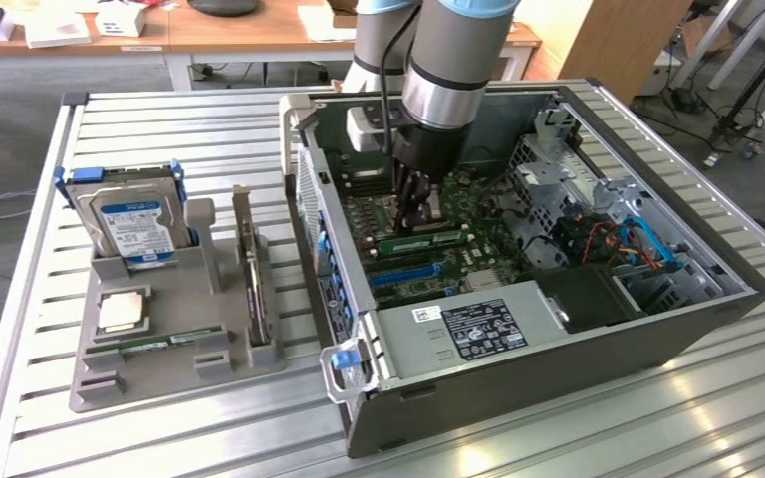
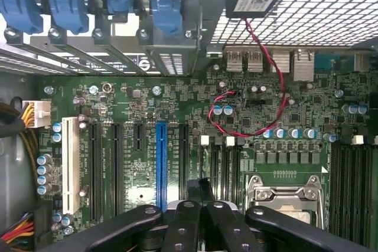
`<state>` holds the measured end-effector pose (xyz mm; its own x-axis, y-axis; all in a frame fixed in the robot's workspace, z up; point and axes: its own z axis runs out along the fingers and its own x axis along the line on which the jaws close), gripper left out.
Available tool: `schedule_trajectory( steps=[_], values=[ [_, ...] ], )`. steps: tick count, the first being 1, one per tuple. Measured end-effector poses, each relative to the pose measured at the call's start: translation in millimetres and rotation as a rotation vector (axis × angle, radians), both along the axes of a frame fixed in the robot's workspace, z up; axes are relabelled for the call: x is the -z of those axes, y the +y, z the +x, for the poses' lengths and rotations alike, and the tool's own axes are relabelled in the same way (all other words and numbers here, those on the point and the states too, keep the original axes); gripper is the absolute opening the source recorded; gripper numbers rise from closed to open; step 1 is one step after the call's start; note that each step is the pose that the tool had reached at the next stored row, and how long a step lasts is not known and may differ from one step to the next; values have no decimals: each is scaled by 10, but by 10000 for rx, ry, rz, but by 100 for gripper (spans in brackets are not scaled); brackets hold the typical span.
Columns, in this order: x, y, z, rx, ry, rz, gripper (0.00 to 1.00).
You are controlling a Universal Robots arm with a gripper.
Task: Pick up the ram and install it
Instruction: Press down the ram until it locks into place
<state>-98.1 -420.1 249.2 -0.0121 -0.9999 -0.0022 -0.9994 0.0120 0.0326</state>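
The gripper was seen lowered inside the open computer case, its fingers drawn together just above the motherboard. A ram was seen seated upright in a motherboard slot just beside the fingertips. Whether anything was clamped could not be told.

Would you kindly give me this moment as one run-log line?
pincer: shut | location: inside computer case, over motherboard | ram: at pincer tips, grip unclear
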Motion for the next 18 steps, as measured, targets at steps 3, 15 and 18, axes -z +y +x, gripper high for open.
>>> schedule_trajectory(
  steps=[3,15,18],
  values=[
    [5,26,-8,1,0,-1,11],
    [70,38,-12,0,0,-1,11],
    [77,38,-12,0,2,-3,11]
  ],
)
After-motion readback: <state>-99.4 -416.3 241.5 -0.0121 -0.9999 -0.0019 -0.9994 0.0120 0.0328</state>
